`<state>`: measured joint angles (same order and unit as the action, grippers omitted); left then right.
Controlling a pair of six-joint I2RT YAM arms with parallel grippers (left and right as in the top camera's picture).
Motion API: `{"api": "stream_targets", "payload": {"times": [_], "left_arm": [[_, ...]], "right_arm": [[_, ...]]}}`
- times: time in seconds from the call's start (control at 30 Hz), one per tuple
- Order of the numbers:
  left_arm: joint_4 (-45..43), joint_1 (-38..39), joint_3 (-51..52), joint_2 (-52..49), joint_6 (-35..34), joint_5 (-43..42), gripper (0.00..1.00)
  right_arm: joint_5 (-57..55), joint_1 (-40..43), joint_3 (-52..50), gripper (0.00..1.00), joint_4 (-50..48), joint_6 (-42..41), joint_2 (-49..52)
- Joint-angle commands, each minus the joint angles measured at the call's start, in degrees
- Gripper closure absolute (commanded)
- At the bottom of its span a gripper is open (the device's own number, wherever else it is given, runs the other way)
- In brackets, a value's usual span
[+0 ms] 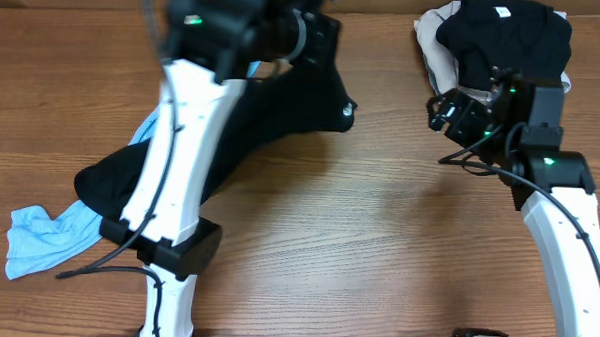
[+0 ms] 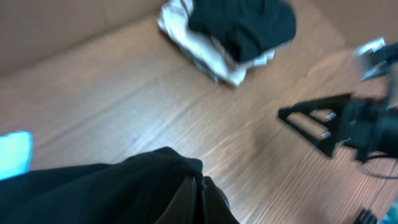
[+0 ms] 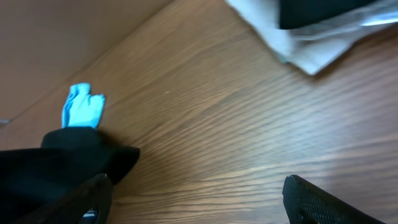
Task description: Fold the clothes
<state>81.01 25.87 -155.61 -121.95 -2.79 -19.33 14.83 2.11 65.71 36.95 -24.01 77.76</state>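
Two T-shirts lie loose on the left half of the wooden surface [image 1: 378,231] in the overhead view. The black T-shirt [image 1: 272,108] stretches from the near left up to the far middle. The light blue T-shirt [image 1: 43,235] is bunched at the near left, partly under it. The left tool [image 1: 319,44], blurred at the far side, is pressed together on the black T-shirt's far edge. At the far right sits a folded stack [image 1: 505,36], a black shirt on top of a pale one. The right tool [image 1: 447,109] hovers just near of it, spread.

From the left wrist, the black T-shirt [image 2: 124,186] fills the near edge, behind the fingers that pinch it. The folded stack [image 2: 230,37] lies far off, with the right tool [image 2: 314,121] at the right.

From the right wrist, the right tool [image 3: 198,186] stands wide with bare surface between its fingers. The black T-shirt [image 3: 62,158] and light blue T-shirt [image 3: 81,109] are at the left, and the folded stack [image 3: 311,37] is at the far right.
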Motion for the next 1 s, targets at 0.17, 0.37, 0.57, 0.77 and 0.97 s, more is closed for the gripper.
{"api": "stream_targets", "payload": {"times": [0.17, 0.37, 0.57, 0.77, 0.97], "left_arm": [[-14.8, 4.2, 18.4, 0.1, 0.7, 1.7, 0.75], [-19.1, 4.0, 20.8, 0.1, 2.6, 4.8, 0.0], [-22.3, -2.6, 20.6, 0.1, 3.9, 12.8, 0.0], [-25.0, -10.2, 21.3, -2.9, 10.6, 18.4, 0.0], [-25.2, -15.4, 21.3, -9.5, 10.7, 18.2, 0.36]], "right_arm": [[0.5, 4.0, 1.6, 0.08, 1.4, 0.0, -1.2], [0.5, 4.0, 1.6, 0.07, 1.5, 0.0, -1.2], [0.5, 4.0, 1.5, 0.07, 2.2, 0.0, -1.1], [0.8, 4.0, 1.5, 0.07, 2.2, 0.0, -1.1], [0.7, 4.0, 1.4, 0.07, 2.2, 0.0, -1.1]]}}
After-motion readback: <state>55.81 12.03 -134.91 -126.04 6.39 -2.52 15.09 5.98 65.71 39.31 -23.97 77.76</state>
